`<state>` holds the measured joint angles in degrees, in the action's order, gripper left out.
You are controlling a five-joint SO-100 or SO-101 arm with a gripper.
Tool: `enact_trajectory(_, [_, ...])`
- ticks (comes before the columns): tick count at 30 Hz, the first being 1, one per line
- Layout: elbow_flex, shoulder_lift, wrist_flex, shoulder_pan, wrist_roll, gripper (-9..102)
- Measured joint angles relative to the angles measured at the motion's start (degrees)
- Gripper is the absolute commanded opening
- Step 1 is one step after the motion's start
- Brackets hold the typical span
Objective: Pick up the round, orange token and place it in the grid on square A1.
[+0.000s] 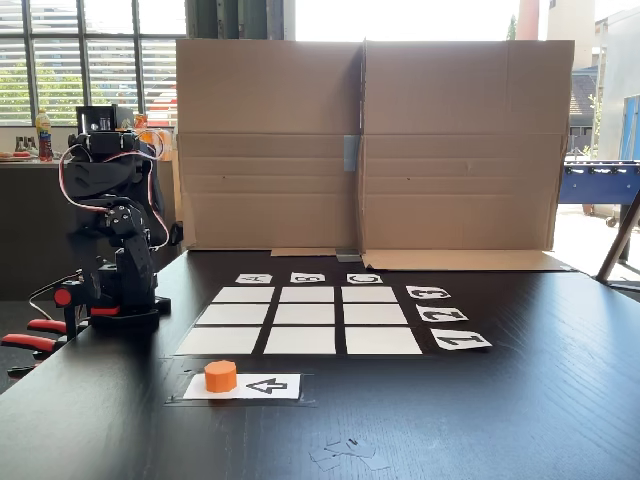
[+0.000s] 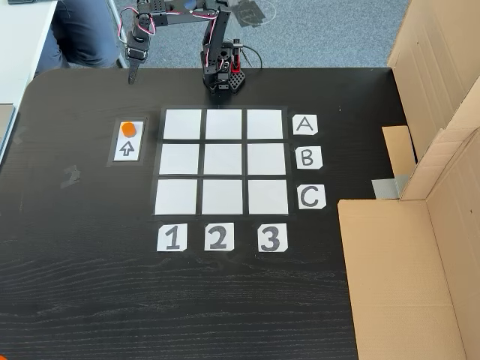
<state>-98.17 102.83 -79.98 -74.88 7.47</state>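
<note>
Now token on arrow card, below claw.

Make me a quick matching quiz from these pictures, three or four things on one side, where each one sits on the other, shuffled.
Things:
1. token
2. square A1
3. card C
4. gripper

Places, in the fixed view from above:
a. grid's top left corner
b. on the arrow card
c. right of the grid's bottom row
d. above the token, near the table's far edge

Pairs: 1-b, 2-a, 3-c, 4-d

We see a black wood-grain table bearing the grid, letter cards, number cards, the arrow card below the gripper, and folded cardboard.
</note>
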Motion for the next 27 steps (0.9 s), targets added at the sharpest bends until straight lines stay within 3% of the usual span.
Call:
enact_trajectory(13, [11.25,-12.66,0.0,6.68,10.11,37])
enact_trajectory(27, [27.69,-32.61,0.0,9.4,9.58,37])
